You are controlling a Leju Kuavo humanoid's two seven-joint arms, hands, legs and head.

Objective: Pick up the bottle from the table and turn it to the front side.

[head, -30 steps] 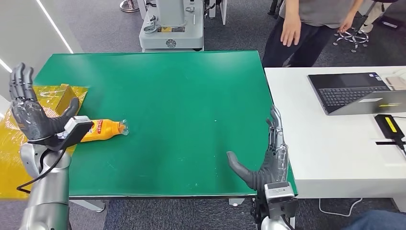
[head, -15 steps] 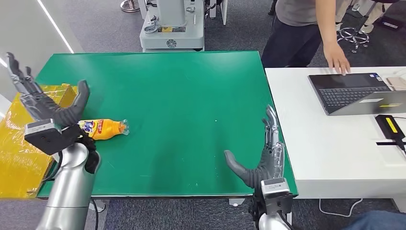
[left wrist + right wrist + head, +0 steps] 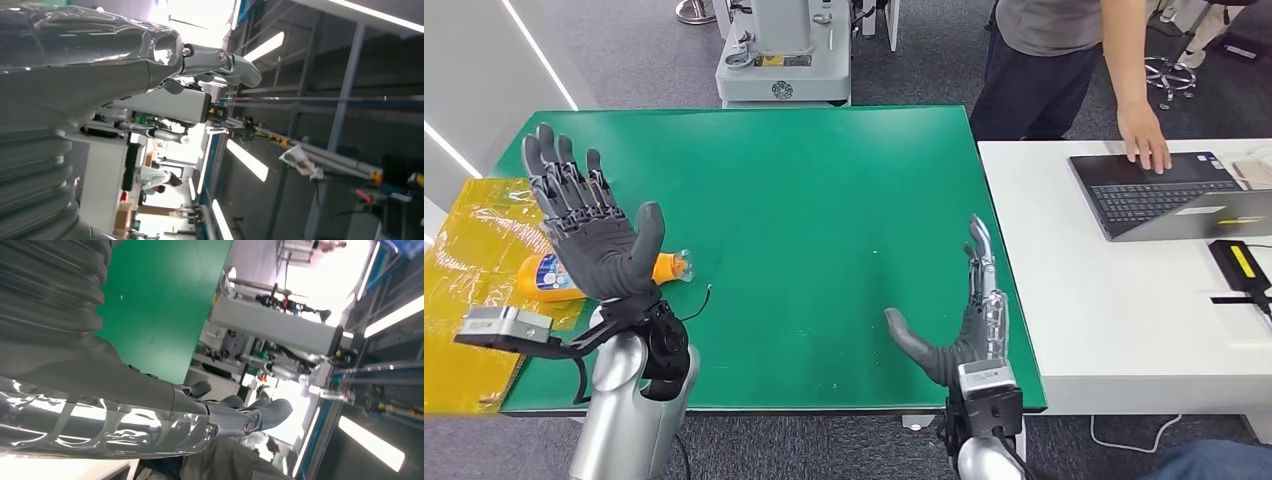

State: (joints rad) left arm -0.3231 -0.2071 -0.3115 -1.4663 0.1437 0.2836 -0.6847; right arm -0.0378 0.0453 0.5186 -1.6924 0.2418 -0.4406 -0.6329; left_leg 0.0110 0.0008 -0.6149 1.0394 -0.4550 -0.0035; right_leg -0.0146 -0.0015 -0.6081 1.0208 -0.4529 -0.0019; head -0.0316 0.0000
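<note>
An orange bottle (image 3: pixel 544 278) with a blue label lies on its side at the left edge of the green table (image 3: pixel 824 200), its clear cap end pointing right. My left hand (image 3: pixel 589 225) is raised above it, palm toward the camera, fingers spread, holding nothing; it hides the bottle's middle. In the left wrist view the left hand (image 3: pixel 100 60) points up at the ceiling. My right hand (image 3: pixel 959 325) hovers open over the table's near right edge, fingers straight. The right wrist view has the right hand (image 3: pixel 150 410) beside the green table (image 3: pixel 155 300).
A yellow plastic sheet (image 3: pixel 469 290) lies at the table's left. A white desk (image 3: pixel 1144 290) with a laptop (image 3: pixel 1169 190) stands on the right, where a person (image 3: pixel 1074 60) rests a hand on the keyboard. A grey machine base (image 3: pixel 782 55) stands beyond the table.
My left hand has swung right and turned palm toward the camera over the bottle. The bottle lies where it did, now with its blue label showing. The person's hand moved onto the laptop.
</note>
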